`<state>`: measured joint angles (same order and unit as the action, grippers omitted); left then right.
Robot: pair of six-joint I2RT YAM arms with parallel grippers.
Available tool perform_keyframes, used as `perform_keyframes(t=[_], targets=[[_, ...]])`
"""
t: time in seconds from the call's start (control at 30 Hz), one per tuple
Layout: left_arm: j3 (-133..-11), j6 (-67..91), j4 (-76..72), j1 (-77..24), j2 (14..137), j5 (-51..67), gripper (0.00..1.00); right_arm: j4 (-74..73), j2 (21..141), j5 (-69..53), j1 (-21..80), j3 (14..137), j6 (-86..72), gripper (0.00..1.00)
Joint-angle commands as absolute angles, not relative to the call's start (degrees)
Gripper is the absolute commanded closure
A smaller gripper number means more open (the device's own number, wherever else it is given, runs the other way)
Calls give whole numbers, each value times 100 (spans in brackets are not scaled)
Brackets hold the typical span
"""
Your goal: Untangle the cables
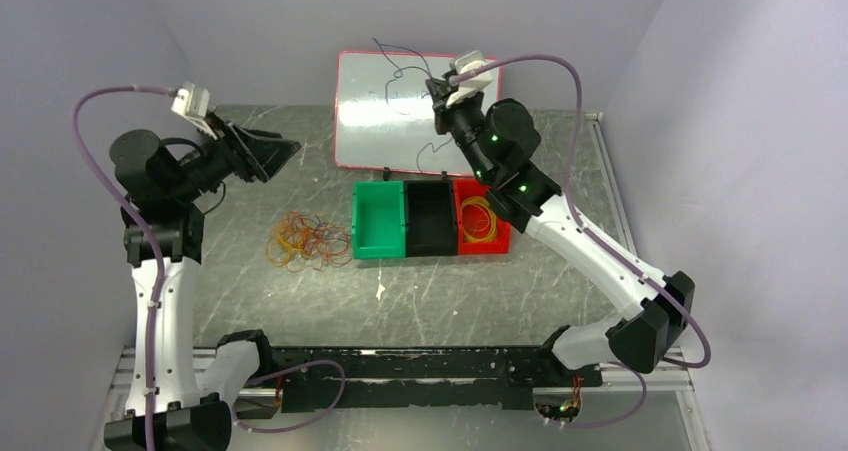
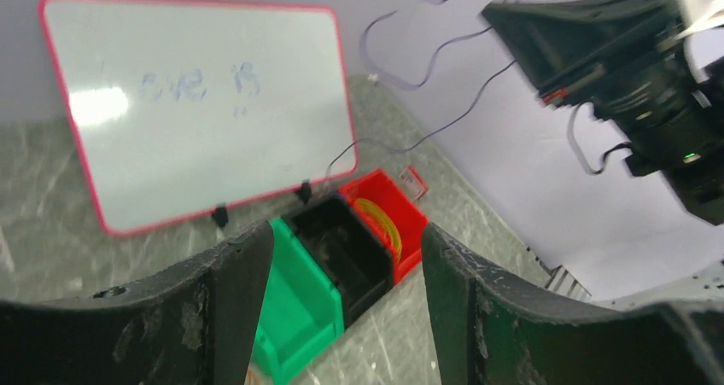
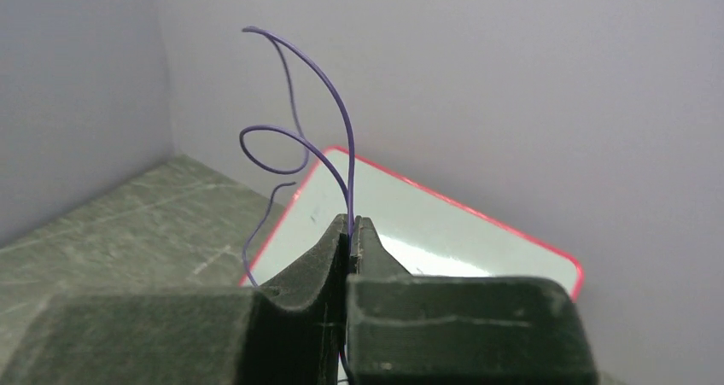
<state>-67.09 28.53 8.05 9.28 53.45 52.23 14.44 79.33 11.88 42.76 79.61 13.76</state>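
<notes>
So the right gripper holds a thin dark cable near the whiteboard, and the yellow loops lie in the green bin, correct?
Not quite: the yellow loops lie in the red bin, as the top external view shows. The right gripper does hold the thin dark cable near the whiteboard.

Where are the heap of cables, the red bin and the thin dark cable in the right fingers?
heap of cables [image 1: 305, 241], top view, its middle.
red bin [image 1: 483, 250], top view, near wall.
dark cable [image 3: 350, 189], right wrist view, straight stretch.
</notes>
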Motion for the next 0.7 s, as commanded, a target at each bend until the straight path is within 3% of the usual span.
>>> perform_keyframes(t=[0.0,0.23,0.67], targets=[[-6130,2471,1269,918,5067,4642,32,1164,7635,1411,3910,7626,1139,100],[-5436,2162,1718,923,4795,4030,33,1067,7531,1244,3863,7417,1021,100],[-4643,2166,1637,916,4549,4001,36,1215,7697,938,3858,7296,657,100]])
